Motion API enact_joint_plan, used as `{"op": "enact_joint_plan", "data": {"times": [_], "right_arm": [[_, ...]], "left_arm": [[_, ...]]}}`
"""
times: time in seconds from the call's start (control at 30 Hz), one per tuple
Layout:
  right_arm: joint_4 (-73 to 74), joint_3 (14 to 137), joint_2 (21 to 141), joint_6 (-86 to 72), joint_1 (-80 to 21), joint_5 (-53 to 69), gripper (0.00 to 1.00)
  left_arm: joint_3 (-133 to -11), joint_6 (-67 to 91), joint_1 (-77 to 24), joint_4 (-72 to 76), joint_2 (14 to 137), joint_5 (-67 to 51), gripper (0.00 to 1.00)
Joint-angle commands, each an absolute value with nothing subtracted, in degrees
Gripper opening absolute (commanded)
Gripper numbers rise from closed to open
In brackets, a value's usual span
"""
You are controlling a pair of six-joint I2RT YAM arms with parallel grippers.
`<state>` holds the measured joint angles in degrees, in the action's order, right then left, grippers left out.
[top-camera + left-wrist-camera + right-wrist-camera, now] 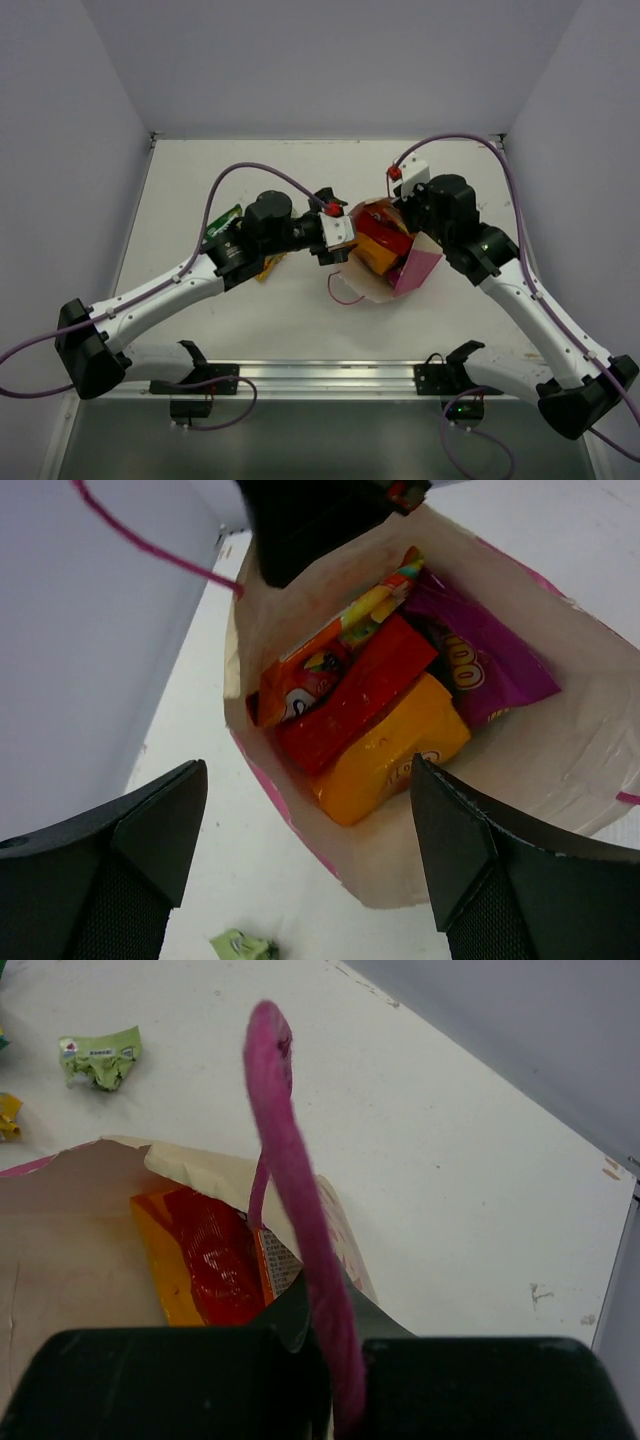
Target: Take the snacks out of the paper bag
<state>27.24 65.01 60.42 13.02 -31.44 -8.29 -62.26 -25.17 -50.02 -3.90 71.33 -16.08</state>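
The paper bag (425, 265) is lying tipped mid-table, holding a red packet (355, 705), orange packet (395, 750) and purple packet (480, 660). A pale green wrapper (100, 1055) is lying outside, so most unpacking is seemingly remaining. The left gripper (305, 810) is hovering open at its mouth, and the right gripper (340, 1360) is pinching the pink handle (290, 1160).

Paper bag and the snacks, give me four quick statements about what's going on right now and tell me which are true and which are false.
1. The right gripper is shut on the pink cord handle of the paper bag. True.
2. The left gripper is shut on the red packet. False: it is open and holds nothing, poised over the bag's mouth, and the red packet lies inside the bag.
3. The purple packet lies out on the table. False: it is inside the bag, beside the red one.
4. A crumpled pale green packet lies on the table outside the bag. True.
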Motion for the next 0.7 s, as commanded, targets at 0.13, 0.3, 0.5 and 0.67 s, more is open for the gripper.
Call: {"op": "enact_joint_plan", "data": {"times": [0.13, 0.3, 0.5, 0.67], "right_arm": [[23.8, 70.2, 60.2, 14.0, -31.8, -3.3, 0.00], [24.2, 70.3, 60.0, 14.1, -31.8, -2.7, 0.00], [24.3, 70.2, 60.6, 13.9, -31.9, -1.9, 0.00], [24.4, 70.1, 60.7, 13.9, -31.8, -1.7, 0.00]], "left_arm": [[-64.2, -44.0, -50.8, 2.2, 77.1, -28.2, 0.84], [-68.0, -46.2, -51.3, 2.2, 81.3, -30.4, 0.79], [-72.5, -47.7, -51.4, 1.4, 86.8, -29.5, 0.73], [-75.8, -50.8, -51.4, 1.3, 92.1, -27.6, 0.70]]}}
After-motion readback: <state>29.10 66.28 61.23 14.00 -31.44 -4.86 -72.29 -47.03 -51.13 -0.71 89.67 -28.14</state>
